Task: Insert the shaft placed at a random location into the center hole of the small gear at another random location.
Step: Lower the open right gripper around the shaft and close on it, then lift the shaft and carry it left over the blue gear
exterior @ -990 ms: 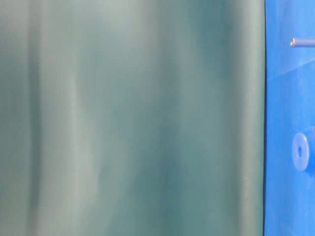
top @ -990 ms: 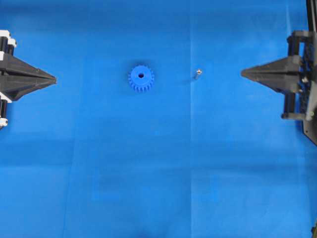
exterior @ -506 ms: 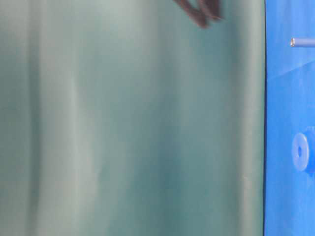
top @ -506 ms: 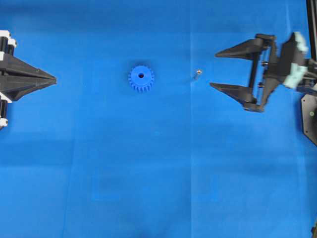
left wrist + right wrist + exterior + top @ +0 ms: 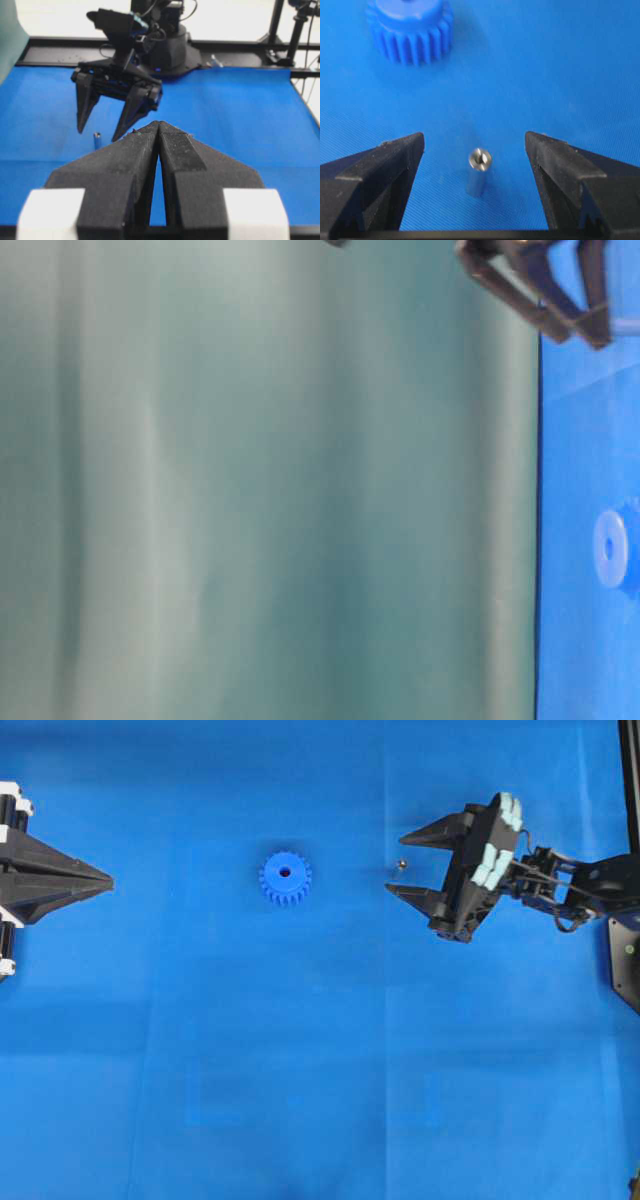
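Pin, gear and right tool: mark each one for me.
Pin (image 5: 479, 165): right wrist view, on its shiny top end.
Gear (image 5: 285, 878): overhead view, on its hub beside the hole.
Right tool (image 5: 398, 866): overhead view, midway between its open fingertips.

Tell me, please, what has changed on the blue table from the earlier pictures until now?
The right end effector opened and travelled leftward across the overhead view; its fingers now stand on either side of the shaft without touching it. Nothing was gripped or released. The shaft, the small gear and the shut left end effector kept their places.
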Controlling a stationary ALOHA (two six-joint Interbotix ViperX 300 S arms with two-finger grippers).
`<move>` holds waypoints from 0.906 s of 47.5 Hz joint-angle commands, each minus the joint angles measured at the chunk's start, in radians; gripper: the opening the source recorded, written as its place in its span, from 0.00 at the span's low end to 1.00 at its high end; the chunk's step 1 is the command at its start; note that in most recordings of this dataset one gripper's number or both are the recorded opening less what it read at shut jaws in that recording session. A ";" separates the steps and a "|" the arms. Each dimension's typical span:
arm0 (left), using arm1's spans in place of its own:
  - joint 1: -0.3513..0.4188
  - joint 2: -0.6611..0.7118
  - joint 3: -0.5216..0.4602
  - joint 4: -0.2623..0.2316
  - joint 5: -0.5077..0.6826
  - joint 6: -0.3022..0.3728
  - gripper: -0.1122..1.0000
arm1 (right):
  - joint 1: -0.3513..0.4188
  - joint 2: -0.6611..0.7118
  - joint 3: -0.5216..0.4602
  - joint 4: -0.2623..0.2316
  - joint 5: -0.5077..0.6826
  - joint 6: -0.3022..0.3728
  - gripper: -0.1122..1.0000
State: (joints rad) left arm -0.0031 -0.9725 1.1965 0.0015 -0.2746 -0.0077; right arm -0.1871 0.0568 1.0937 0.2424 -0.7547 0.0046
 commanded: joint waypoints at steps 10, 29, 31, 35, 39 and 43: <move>0.002 0.000 -0.005 0.002 -0.003 -0.002 0.11 | -0.003 0.021 -0.006 0.015 -0.032 0.000 0.74; 0.002 0.000 -0.002 0.002 0.002 -0.002 0.11 | 0.008 0.021 0.000 0.012 -0.055 0.000 0.19; 0.002 0.000 -0.002 0.002 0.002 -0.002 0.11 | 0.006 0.020 0.000 0.012 -0.048 0.000 0.14; 0.002 0.000 -0.002 0.002 0.002 -0.002 0.11 | 0.008 0.020 -0.002 0.011 -0.044 0.000 0.13; 0.002 0.000 -0.002 0.002 0.002 -0.002 0.11 | 0.008 0.017 0.000 0.011 -0.044 0.000 0.13; 0.002 0.000 -0.002 0.002 0.005 -0.002 0.11 | 0.008 0.006 0.000 0.011 -0.044 0.000 0.13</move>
State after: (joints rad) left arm -0.0015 -0.9771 1.2057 0.0000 -0.2669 -0.0077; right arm -0.1795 0.0844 1.0968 0.2546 -0.7961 0.0061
